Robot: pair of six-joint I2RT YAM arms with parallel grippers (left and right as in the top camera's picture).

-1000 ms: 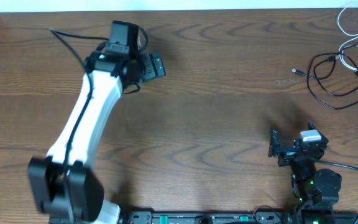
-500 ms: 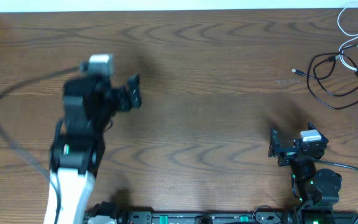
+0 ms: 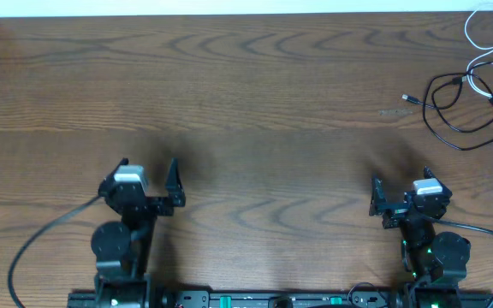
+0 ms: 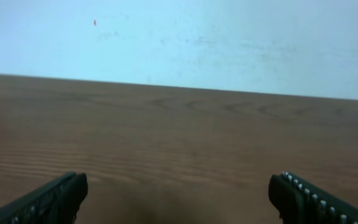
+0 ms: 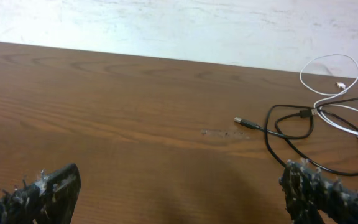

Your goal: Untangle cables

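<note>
Both arms sit low at the near edge of the wooden table [image 3: 246, 85], and neither is anywhere close to the work. The left gripper [image 3: 149, 167] has its jaws spread wide with nothing but bare wood between them; its own wrist view shows only the two dark fingertips [image 4: 61, 193] at the bottom corners and a pale wall [image 4: 179, 37] beyond the table's far edge. The right gripper [image 3: 400, 181] is spread wide too and holds nothing.

The cables lie up in the far right corner, well apart from both grippers. The black cable [image 3: 465, 147] is sprawled in loose loops, with one small plug end pointing left toward the middle of the table. The white cable [image 3: 468, 30] curls in a tall loop just behind it, nearer the far edge, and runs down into the black loops. From above the two seem to cross where the white cord meets the top of the black loop, though it is too small there to tell which lies over which.

From the right wrist view both cords lie ahead and off to the right, beyond the right-hand fingertip [image 5: 316, 186], with the black one's plug end reaching across ahead of the gap between the jaws
</note>
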